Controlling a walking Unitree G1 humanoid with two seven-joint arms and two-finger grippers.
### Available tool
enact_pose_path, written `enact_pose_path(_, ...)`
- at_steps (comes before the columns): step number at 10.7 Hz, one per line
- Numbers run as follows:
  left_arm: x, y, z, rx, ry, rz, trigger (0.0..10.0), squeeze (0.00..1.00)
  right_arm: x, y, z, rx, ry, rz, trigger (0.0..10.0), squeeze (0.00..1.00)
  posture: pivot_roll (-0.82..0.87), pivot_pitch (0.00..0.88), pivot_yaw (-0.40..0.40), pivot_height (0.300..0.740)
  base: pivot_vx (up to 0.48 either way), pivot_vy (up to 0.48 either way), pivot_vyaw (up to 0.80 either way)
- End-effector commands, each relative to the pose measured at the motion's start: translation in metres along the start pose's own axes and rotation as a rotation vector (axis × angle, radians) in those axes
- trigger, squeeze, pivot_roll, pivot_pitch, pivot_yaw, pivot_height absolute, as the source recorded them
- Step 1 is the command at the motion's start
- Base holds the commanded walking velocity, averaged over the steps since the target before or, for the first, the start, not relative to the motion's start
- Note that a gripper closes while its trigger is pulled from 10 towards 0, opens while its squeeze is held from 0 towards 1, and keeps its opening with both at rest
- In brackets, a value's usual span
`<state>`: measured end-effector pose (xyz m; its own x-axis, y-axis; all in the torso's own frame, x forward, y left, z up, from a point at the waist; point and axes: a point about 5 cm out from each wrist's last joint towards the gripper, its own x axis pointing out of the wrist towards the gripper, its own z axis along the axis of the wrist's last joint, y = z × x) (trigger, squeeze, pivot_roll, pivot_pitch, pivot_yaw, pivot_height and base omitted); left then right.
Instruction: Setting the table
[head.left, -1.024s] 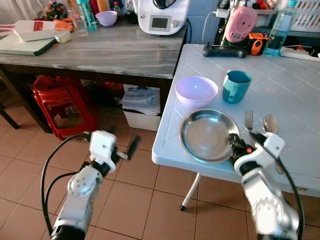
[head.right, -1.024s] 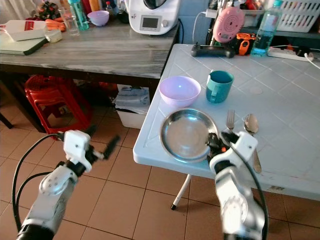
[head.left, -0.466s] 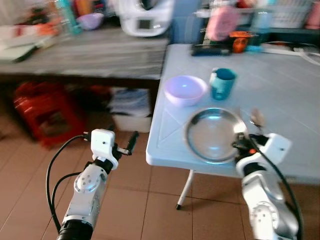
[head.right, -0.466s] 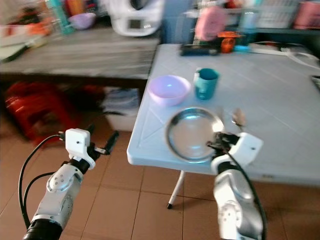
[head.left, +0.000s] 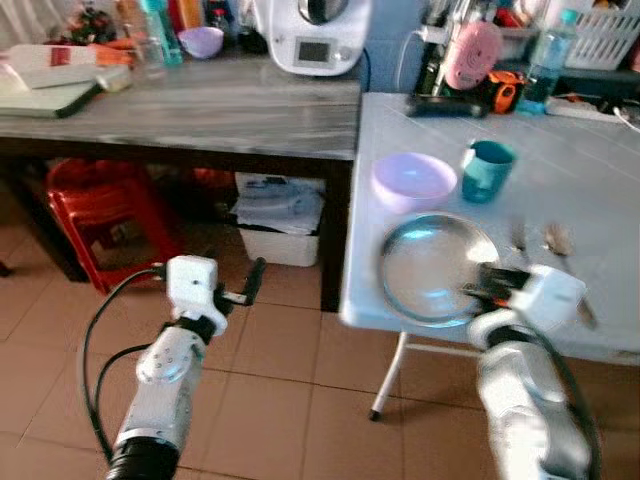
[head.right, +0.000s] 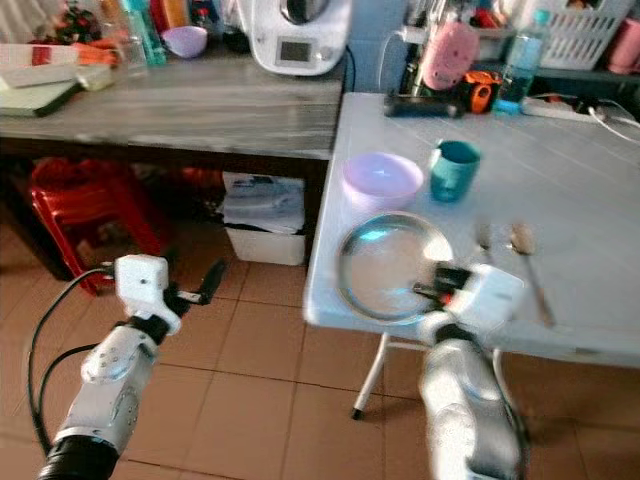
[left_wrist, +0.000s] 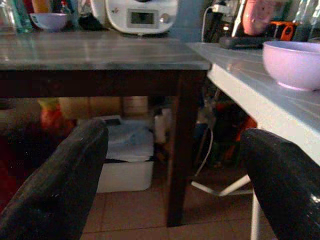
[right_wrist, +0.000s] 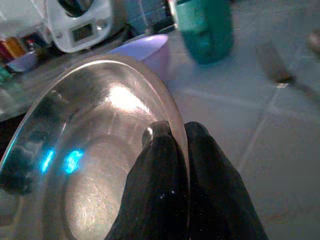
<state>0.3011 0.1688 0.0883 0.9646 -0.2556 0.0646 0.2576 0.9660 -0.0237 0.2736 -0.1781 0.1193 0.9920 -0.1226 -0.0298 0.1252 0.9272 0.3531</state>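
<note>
A round steel plate (head.left: 432, 268) is held up just over the front edge of the white table (head.left: 600, 160). My right gripper (right_wrist: 175, 131) is shut on the plate's near right rim, one finger inside and one outside. Behind the plate stand a lilac bowl (head.left: 414, 181) and a teal mug (head.left: 487, 170). A fork (head.left: 519, 240) and a spoon (head.left: 558, 242) lie to the plate's right. My left gripper (head.left: 252, 278) hangs open over the floor, left of the table, holding nothing.
A dark wooden table (head.left: 200, 100) to the left carries a white kitchen machine (head.left: 315, 35), bottles and a small bowl. Under it sit red stools (head.left: 100, 210) and a white bin (head.left: 275, 230). Clutter and a water bottle (head.left: 555, 45) line the white table's far edge.
The whole view swung and is still somewhat blurred, so the camera moved. My right gripper keeps its hold on the plate's rim. The left arm stays raised and open.
</note>
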Motion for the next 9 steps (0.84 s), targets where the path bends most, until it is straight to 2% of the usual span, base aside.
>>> enact_pose_path(1,0.002,-0.003,0.003,0.006,-0.009,-0.008,10.0,0.0,0.0,-0.005,0.007,-0.018,-0.037,-0.019,10.0,0.0,0.06,0.032,0.063,0.74,0.0,0.431,0.0)
enact_pose_path(7,0.011,0.0,0.007,-0.005,-0.018,0.035,10.0,0.0,-0.002,0.0,0.008,-0.036,-0.081,-0.024,10.0,0.0,0.05,0.057,0.085,0.74,0.0,0.427,0.0)
enact_pose_path(9,0.014,0.0,0.009,-0.002,-0.026,0.036,10.0,0.0,0.0,0.001,0.009,-0.045,-0.088,-0.023,10.0,0.0,0.05,0.047,0.083,0.74,0.0,0.428,0.45)
